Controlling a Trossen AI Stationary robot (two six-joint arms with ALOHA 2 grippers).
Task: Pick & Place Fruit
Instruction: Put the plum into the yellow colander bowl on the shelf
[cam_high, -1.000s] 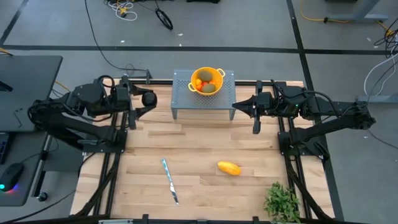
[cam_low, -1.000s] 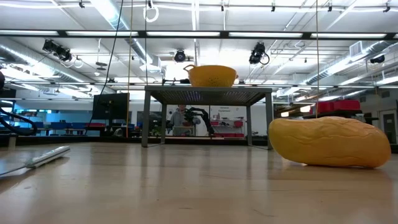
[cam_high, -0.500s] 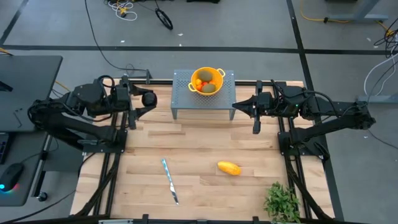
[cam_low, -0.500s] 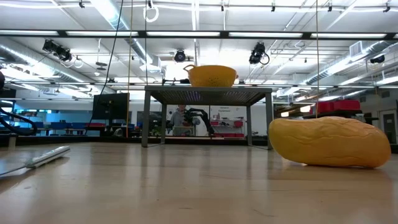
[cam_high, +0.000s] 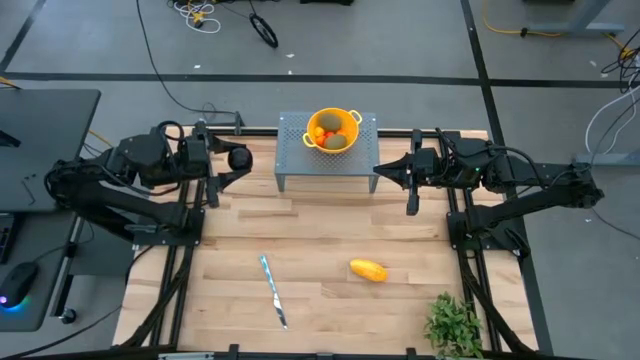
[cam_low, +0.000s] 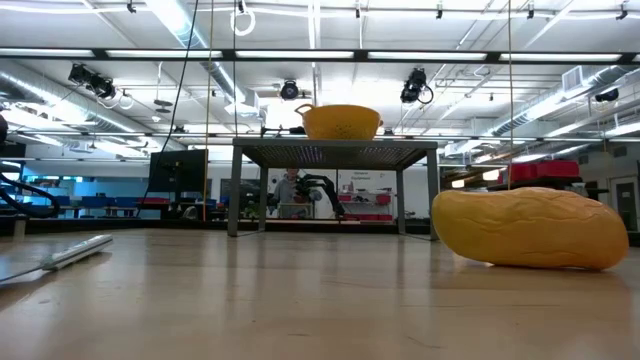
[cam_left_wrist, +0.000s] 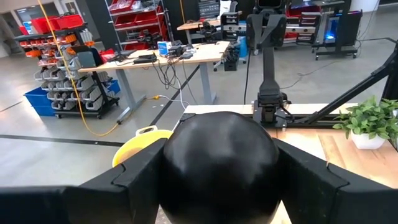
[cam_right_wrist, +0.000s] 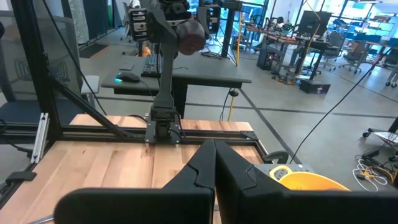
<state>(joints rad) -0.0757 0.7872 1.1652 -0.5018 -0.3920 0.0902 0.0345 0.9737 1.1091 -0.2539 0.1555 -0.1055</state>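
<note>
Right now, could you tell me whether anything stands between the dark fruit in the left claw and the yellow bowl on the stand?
Nothing visible does. The left claw holds the dark fruit beside the stand, and the gap across to the bowl looks clear. The right claw waits shut on the far side.

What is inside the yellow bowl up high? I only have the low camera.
Observer: From above, the yellow bowl holds small orange-red fruit and two olive-green fruits.
Operator: Where did the black fruit go?
Observer: The left gripper has the dark round fruit in its jaws, left of the stand.
Operator: And the other arm?
Observer: The right gripper waits at the stand's right end, jaws shut on nothing.
</note>
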